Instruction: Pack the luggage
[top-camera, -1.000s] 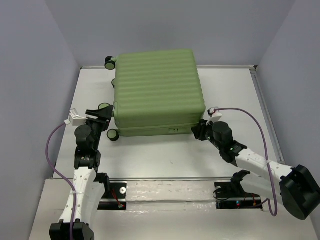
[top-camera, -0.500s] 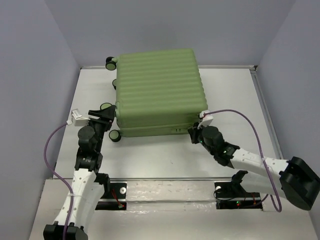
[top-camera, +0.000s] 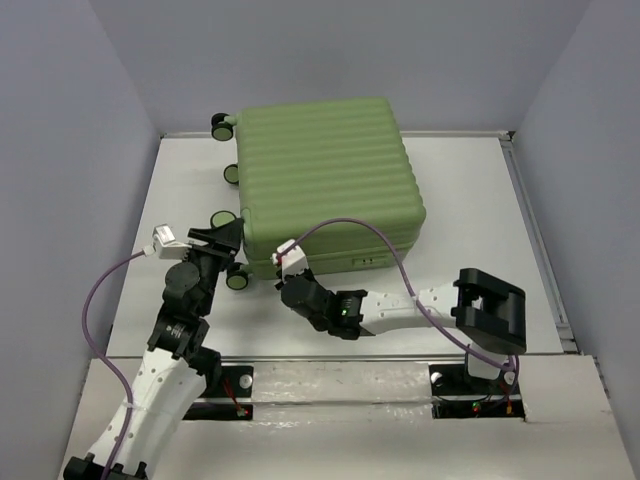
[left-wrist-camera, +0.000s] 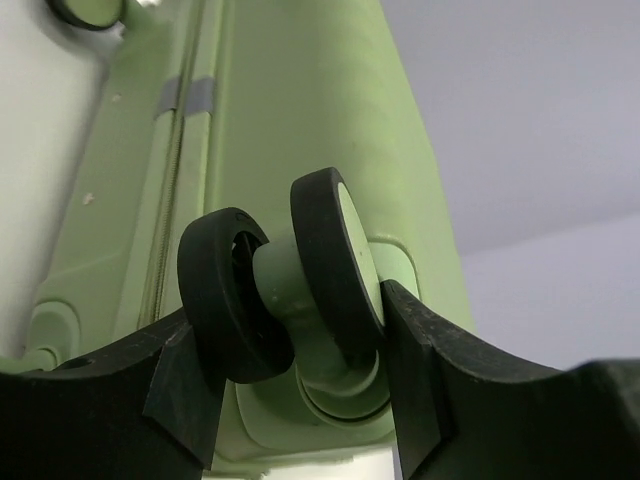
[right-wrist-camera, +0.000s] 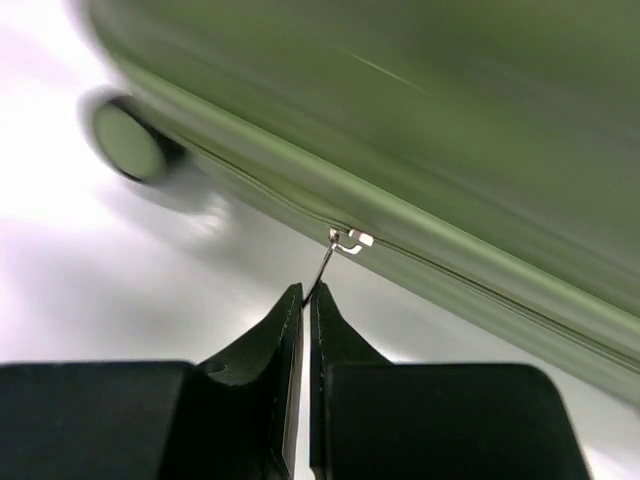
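Note:
The luggage, a light-green ribbed hard-shell suitcase, lies closed and flat on the white table. My left gripper is at its near left corner, shut on a black wheel with a green hub; the wrist view shows both jaws pressed against the double wheel. My right gripper is at the near side of the case, shut on the metal zipper pull that hangs from the zipper line. The inside of the case is hidden.
Other wheels show at the case's left side. A raised table rim runs along the right and back. Grey walls close in on three sides. The right arm reaches left over the white table.
My right gripper has slid left along the near side of the case, from its right corner to its left part, with the zipper pull. The case has shifted slightly right. The left gripper stayed on the wheel.

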